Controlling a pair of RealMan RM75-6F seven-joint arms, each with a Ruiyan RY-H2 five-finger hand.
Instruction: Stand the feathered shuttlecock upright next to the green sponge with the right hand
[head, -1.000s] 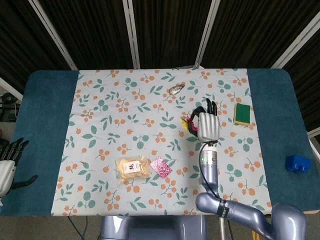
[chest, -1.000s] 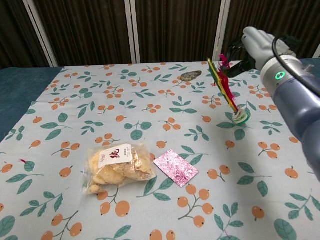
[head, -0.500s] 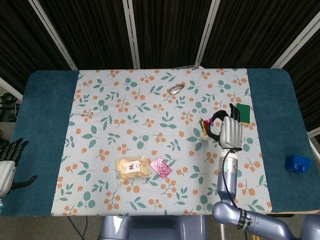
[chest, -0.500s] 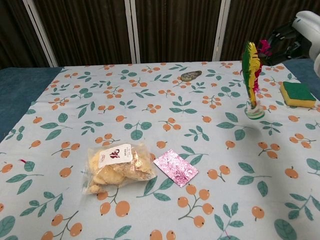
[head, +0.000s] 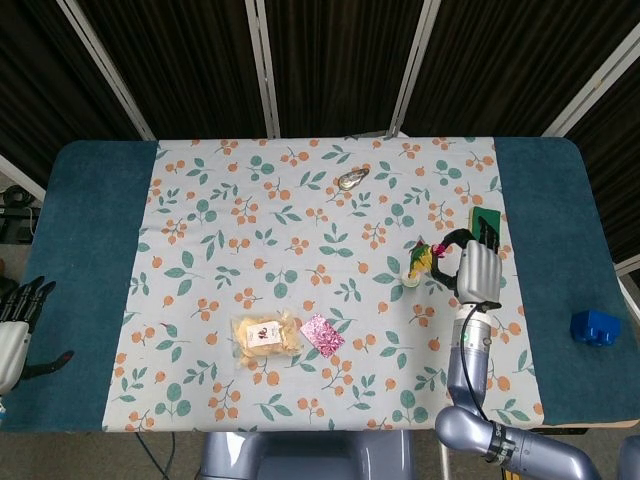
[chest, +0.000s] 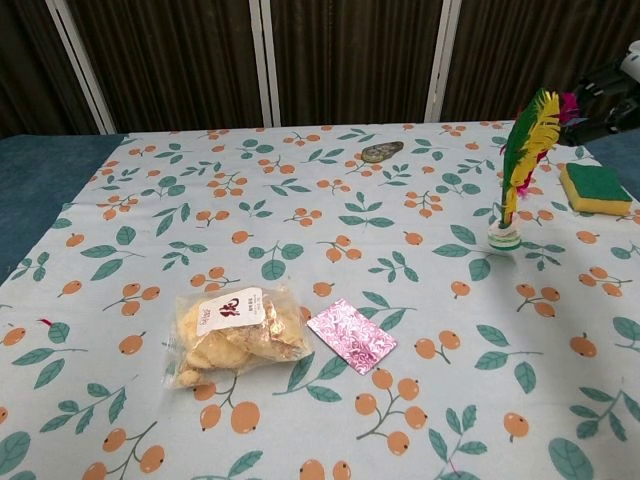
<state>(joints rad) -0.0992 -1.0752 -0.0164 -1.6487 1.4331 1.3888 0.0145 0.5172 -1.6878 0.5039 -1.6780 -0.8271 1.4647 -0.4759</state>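
The feathered shuttlecock (chest: 522, 150), with yellow, green and pink feathers, stands with its white base on the floral cloth and leans slightly right. It also shows in the head view as the shuttlecock (head: 420, 262), just left of my right hand (head: 478, 272). That hand's dark fingertips (chest: 604, 100) pinch the feather tips at the chest view's right edge. The green sponge (chest: 593, 186) lies flat to the right of the base. In the head view the sponge (head: 486, 220) is partly covered by my fingers. My left hand (head: 14, 334) hangs open off the table's left edge.
A bag of snacks (head: 265, 335) and a pink foil packet (head: 322, 335) lie at the front middle of the floral cloth (head: 220, 230). A small silvery object (head: 351, 179) sits at the back. A blue block (head: 595, 326) rests on the blue surface at right.
My right hand has carried the shuttlecock to the right, toward the sponge. Its base now sits on the cloth and it stands more upright. The left hand has not moved.
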